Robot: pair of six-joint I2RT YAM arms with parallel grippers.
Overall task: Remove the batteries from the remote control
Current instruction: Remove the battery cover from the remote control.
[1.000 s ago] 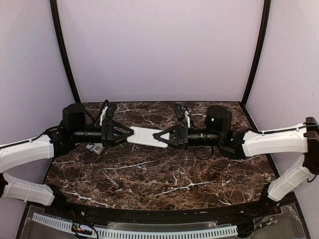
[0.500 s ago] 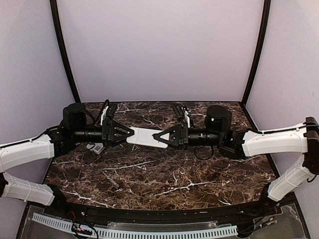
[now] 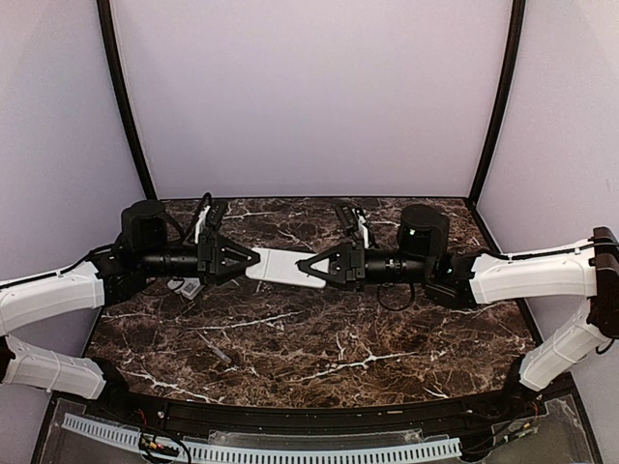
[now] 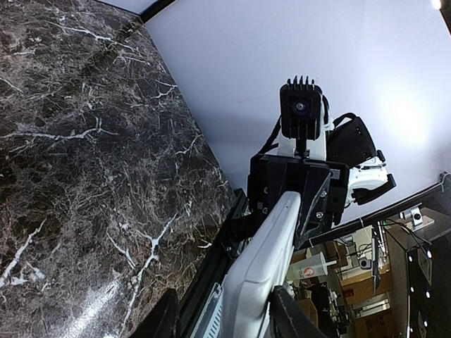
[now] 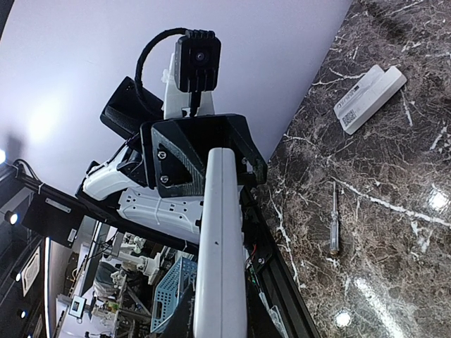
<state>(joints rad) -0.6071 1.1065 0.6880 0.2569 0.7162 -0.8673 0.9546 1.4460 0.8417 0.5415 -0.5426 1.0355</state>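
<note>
From above, the right gripper pinches one end of the white remote over the table, and the left gripper is closing on the other.

Left wrist: its claw is closing on the remote.

Right wrist: its claw squeezes the remote. A white cover and a screwdriver lie on the table. The batteries are out of sight.

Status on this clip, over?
Only the right shut on the white remote: left gripper still closing on one end, right gripper on the other, off the table. No batteries visible. Loose screwdriver on table, apart from both.
</note>
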